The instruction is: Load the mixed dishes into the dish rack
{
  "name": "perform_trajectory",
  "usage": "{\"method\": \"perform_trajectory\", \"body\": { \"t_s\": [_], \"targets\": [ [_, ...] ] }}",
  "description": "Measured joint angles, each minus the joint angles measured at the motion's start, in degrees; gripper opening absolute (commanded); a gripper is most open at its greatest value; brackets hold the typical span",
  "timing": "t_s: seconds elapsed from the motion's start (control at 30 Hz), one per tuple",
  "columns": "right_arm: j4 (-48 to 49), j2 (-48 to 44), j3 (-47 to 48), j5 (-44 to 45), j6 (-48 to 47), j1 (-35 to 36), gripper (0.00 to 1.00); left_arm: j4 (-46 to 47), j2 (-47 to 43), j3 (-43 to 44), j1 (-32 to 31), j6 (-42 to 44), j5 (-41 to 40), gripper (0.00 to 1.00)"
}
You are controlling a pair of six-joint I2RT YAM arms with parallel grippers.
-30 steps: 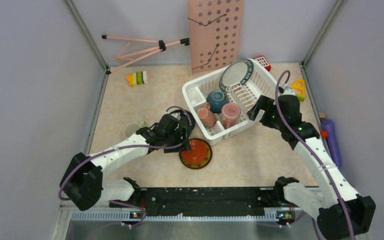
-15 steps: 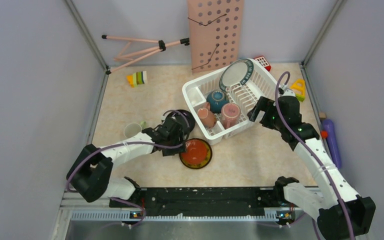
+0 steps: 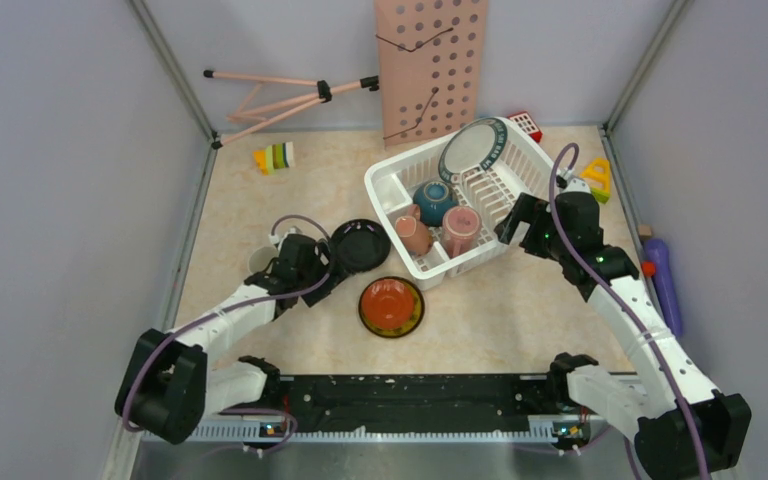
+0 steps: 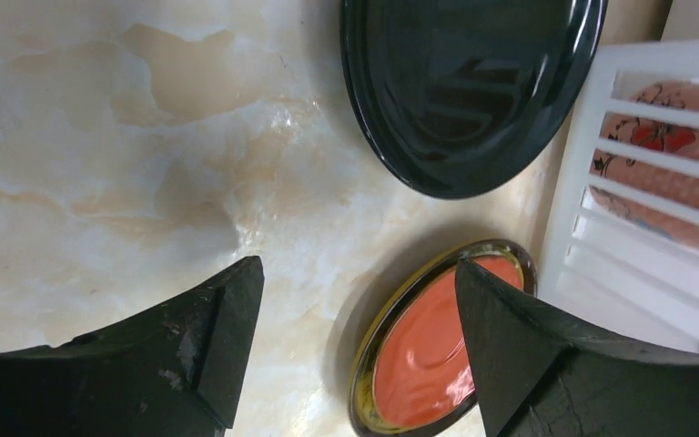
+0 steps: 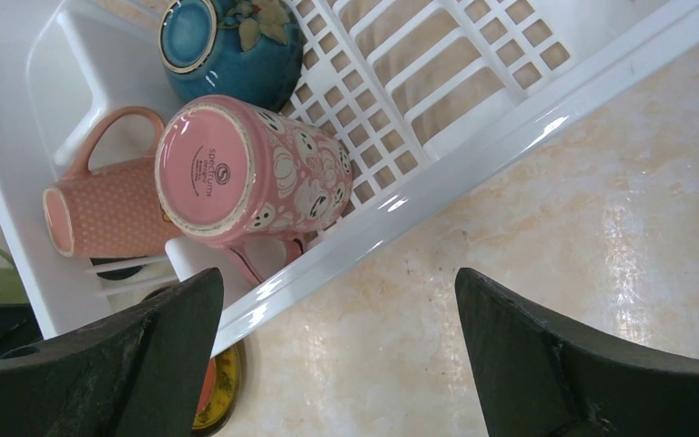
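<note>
Top external view: closest to the arm bases, a red small plate (image 3: 391, 306) with a dark yellowish rim lies flat on the marble-look table (image 3: 260, 200), outside the rack. A little further and to the left is the left gripper (image 3: 315, 268), low over the table. In the left wrist view its two fingers (image 4: 218, 337) are spread wide with bare table and part of the red plate in view between them, and it holds nothing. Just in front of it lies a black plate (image 3: 360, 246), flat on the table and just beside the near left wall of the dish rack (image 3: 384, 186). I cannot tell if the plate touches this wall. A light green mug (image 3: 260, 260) stands on the table on the other side of the left arm, partly hidden by it. The right gripper (image 3: 515, 222) hangs at the near right side of the rack. Its fingers are also far apart in the right wrist view, and nothing is between them. Inside the rack, at the near left end, two pinkish cups stand upside down next to each other: a dotted cup (image 3: 413, 236) and a patterned cup (image 3: 460, 228) with its base toward the right wrist camera. Behind them sits the teal bowl (image 3: 433, 198). At the far end of the rack the white plate with dark patterned rim (image 3: 472, 148) stands on its edge, leaning among the dividers. Beyond the rack a pink perforated board (image 3: 430, 65) leans at the back wall, a pink tripod (image 3: 280, 98) lies folded on the left, and small toy blocks (image 3: 275, 157) lie near it.
</note>
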Motion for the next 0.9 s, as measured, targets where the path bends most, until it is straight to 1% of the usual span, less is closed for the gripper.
{"method": "perform_trajectory", "body": {
  "t_s": [0.2, 0.3, 0.43, 0.53, 0.63, 0.67, 0.73, 0.77, 0.8, 0.9],
  "targets": [
    [0.0, 0.0, 0.0, 0.1, 0.0, 0.0, 0.96, 8.5, 5.4, -1.9, 1.2, -5.9, -0.7, 0.80],
    [-0.2, 0.0, 0.0, 0.3, 0.0, 0.0, 0.96, 12.9, 7.2, -2.2, 1.7, -8.9, -2.3, 0.79],
    [-0.4, 0.0, 0.0, 0.5, 0.0, 0.0, 0.96, 20.4, 9.7, -3.8, 2.3, -13.1, -3.9, 0.75],
    [-0.7, 0.0, 0.0, 0.5, 0.0, 0.0, 0.96, 27.5, 12.5, -5.0, 3.5, -15.5, -4.2, 0.68],
    [-1.1, 0.0, 0.0, 0.5, 0.0, 0.0, 0.96, 32.9, 15.2, -5.8, 4.3, -18.0, -4.8, 0.53],
    [-1.2, 0.0, 0.0, 0.5, 0.0, 0.0, 0.96, 34.4, 16.0, -6.1, 4.3, -18.1, -5.5, 0.45],
    [-1.2, -0.1, 0.0, 0.5, 0.0, 0.0, 0.96, 37.5, 17.6, -6.8, 4.3, -18.4, -6.1, 0.20],
    [-1.2, -0.2, 0.0, 0.5, 0.0, 0.0, 0.96, 38.4, 18.4, -7.0, 4.4, -17.9, -6.6, 0.03],
    [-1.2, -0.2, 0.0, 0.5, 0.0, 0.0, 0.96, 39.1, 19.2, -7.2, 4.6, -17.6, -7.0, 0.00],
    [-1.4, -0.5, 0.1, 0.5, 0.0, 0.0, 0.96, 38.7, 19.4, -7.3, 4.9, -17.8, -7.5, 0.00]
  ]
}}
